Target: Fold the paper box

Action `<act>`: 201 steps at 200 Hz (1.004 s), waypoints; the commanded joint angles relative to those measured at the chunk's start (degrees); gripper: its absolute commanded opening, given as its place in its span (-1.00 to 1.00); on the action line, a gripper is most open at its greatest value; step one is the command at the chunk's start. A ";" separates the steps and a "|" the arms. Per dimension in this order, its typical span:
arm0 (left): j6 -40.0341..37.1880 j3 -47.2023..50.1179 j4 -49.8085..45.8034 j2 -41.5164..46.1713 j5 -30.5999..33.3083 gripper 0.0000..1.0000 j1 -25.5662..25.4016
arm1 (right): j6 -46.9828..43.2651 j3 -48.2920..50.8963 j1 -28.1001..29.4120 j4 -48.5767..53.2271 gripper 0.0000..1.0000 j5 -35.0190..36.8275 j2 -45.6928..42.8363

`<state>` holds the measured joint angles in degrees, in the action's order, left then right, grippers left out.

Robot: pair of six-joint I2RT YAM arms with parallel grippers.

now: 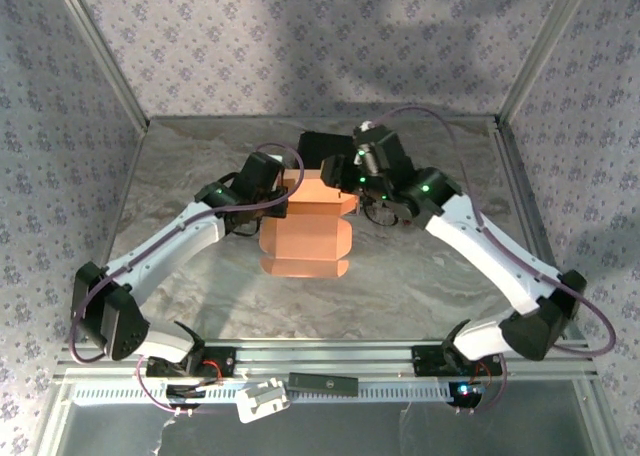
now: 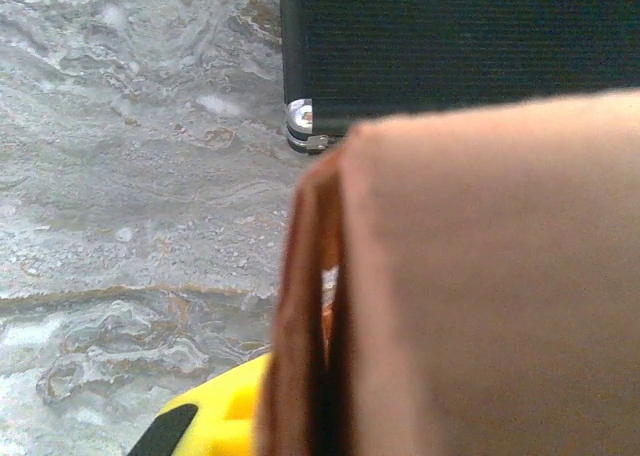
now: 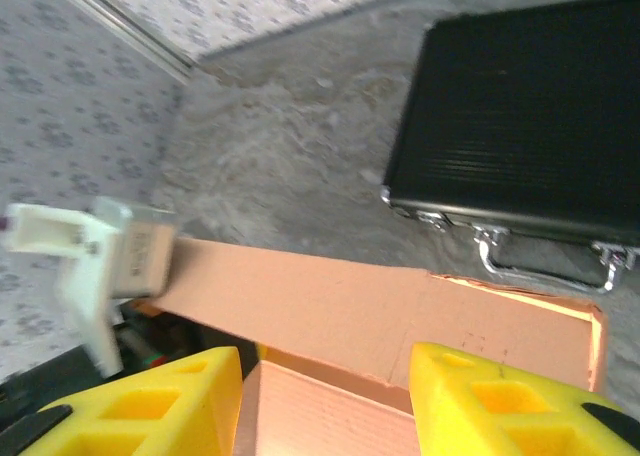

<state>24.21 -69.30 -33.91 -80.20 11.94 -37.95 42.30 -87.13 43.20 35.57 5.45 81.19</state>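
Top external view gives us the marbled table [image 1: 200,166], a black latched case [image 3: 520,116] at the back, and the half-folded paper box [image 1: 305,231] mid-table. We judge the left gripper [image 1: 283,198], pinched shut on its left edge, anchors it. The right gripper [image 3: 325,376] hovers open and empty over a raised panel.
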 commanded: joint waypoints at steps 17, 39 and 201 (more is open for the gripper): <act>3.87 2.42 -0.92 4.29 6.77 -1.00 -1.77 | 4.24 -5.21 2.05 7.83 -0.02 11.22 2.95; 4.57 3.47 -0.63 5.23 7.13 -1.00 -2.09 | 5.32 -4.74 2.55 8.12 -0.01 11.80 3.80; 5.92 3.68 -0.58 5.02 9.22 -1.00 -3.96 | 11.16 -5.04 6.13 4.56 0.03 7.85 6.94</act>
<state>29.28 -65.28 -34.87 -76.16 20.03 -41.28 51.53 -90.59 49.39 42.02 15.40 86.50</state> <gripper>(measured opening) 0.079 0.509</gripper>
